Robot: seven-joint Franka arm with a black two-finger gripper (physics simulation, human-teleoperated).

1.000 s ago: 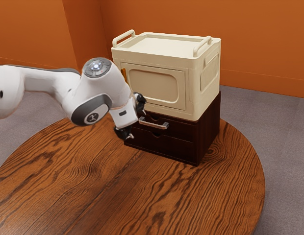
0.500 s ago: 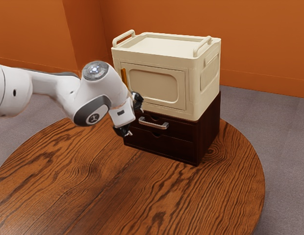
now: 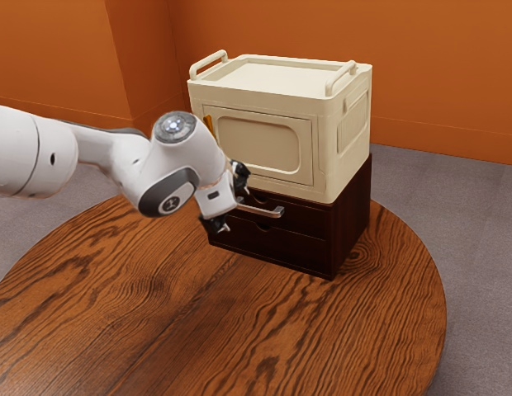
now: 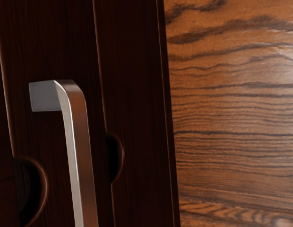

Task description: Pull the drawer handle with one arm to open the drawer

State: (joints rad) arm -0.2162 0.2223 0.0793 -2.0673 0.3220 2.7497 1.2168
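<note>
In the exterior view, my gripper (image 3: 237,200) stands open at the handle's left end, one finger higher than the other, overlapping that end. The silver bar handle (image 3: 269,212) is mounted on the dark brown drawer unit (image 3: 310,223), whose drawer fronts look flush. Seen from the wrist, the handle (image 4: 79,156) runs along a dark drawer front (image 4: 47,137), its bent end in sight. Whether a finger touches the handle cannot be told.
A cream cabinet (image 3: 343,153) with top rails sits on the drawer unit, close above my gripper. The round wooden table (image 3: 198,322) extends in front of the unit; its wood (image 4: 231,118) lies beyond the unit's edge in the wrist view.
My gripper first drew back slightly to the exterior view's left, then came right to overlap the handle's end. More of the arm has entered from the left. Drawer and handle have not moved.
</note>
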